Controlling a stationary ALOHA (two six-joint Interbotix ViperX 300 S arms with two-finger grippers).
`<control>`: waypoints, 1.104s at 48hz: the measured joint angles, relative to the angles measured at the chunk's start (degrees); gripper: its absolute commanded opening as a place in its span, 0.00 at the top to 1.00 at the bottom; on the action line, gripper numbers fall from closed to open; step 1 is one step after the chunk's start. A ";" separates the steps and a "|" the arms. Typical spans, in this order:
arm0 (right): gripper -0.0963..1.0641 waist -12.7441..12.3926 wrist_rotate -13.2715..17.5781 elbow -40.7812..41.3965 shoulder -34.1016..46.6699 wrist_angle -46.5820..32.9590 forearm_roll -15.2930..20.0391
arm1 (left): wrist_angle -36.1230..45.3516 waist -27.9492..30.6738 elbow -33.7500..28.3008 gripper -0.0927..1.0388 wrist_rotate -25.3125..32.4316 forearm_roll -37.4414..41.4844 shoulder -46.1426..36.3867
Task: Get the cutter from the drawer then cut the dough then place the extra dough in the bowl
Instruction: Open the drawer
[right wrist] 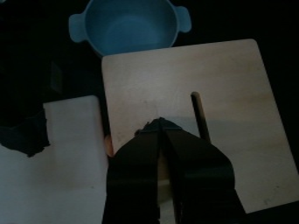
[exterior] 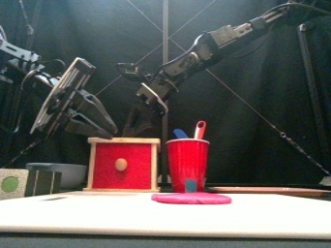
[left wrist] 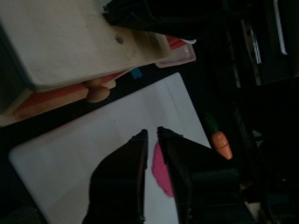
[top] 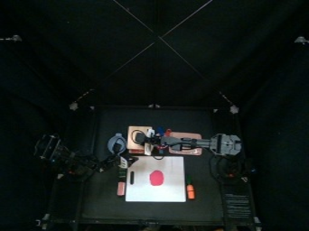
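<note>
High top camera looks down; front camera level, close; both share the wooden box (top: pixel 125 143) (exterior: pixel 124 163).

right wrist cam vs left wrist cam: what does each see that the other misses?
Only the right wrist view shows the blue-grey bowl beyond the wooden box, and the slot in the box's top. Only the left wrist view shows the red dough on the board, an orange toy just off the board's edge, and the red drawer front with its knob. Both show the box's pale top and part of the white cutting board.
</note>
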 measured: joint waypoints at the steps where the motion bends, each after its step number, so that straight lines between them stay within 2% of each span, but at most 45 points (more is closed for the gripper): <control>1: 0.87 0.09 0.00 0.00 0.00 0.00 0.00 | 0.00 0.09 -0.09 0.26 -0.70 0.09 0.26; 7: 0.87 0.35 0.09 -0.09 0.00 0.09 -0.18 | 0.00 1.14 -1.05 0.17 -5.45 -0.09 3.16; 17: 0.87 1.05 0.09 -0.18 -0.09 0.09 -0.26 | 0.35 3.43 -2.90 0.17 -9.93 0.00 8.53; 33: 0.87 1.49 0.44 -0.26 0.00 0.18 -0.35 | -4.31 6.15 -3.78 0.17 -9.67 -2.64 10.90; 53: 0.87 1.58 0.70 -0.26 0.00 0.18 -0.44 | -4.57 8.35 -3.96 0.18 -9.58 -2.81 13.10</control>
